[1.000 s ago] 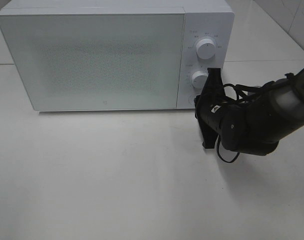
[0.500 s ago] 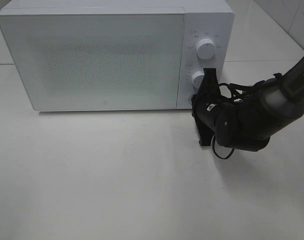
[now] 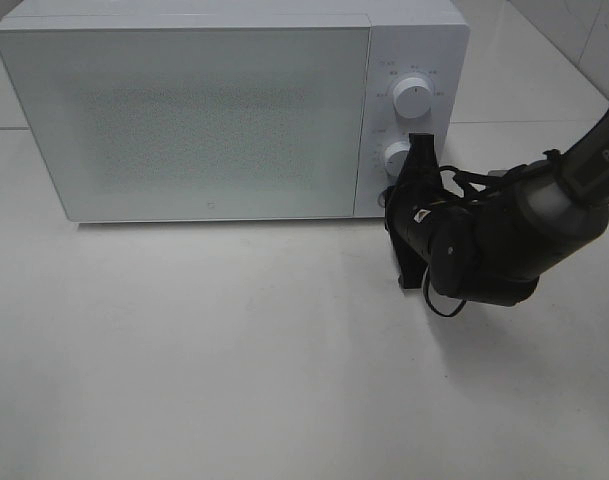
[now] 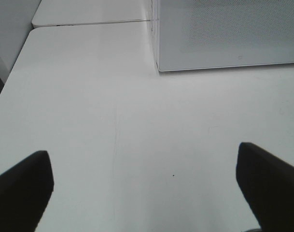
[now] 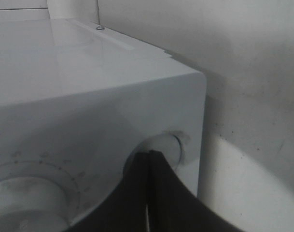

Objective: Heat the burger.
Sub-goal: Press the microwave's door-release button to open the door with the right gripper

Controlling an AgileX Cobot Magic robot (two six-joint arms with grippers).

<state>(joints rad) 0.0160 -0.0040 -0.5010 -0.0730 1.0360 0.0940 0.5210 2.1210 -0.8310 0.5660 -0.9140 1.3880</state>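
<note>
The burger is out of view. The white microwave [image 3: 204, 110] stands at the back of the table with its door closed. My right gripper [image 3: 392, 205] is shut and empty, its tips against the lowest part of the control panel, below the lower dial [image 3: 396, 156]. In the right wrist view the closed fingertips [image 5: 149, 157] touch a round button [image 5: 172, 145] near the panel's corner. My left gripper [image 4: 144, 169] is open and empty above bare table, in front of the microwave's left corner [image 4: 159, 67]. It does not show in the exterior view.
The upper dial [image 3: 414, 98] sits above the lower one on the panel. The white table [image 3: 234, 350] stretches in front of the microwave. The right arm [image 3: 524, 230] lies across the table's right side. A tiled wall [image 3: 584, 30] stands at the back right.
My right gripper has moved a little left, up to the microwave's control panel, and has held there for the last half second. The door stays closed.
</note>
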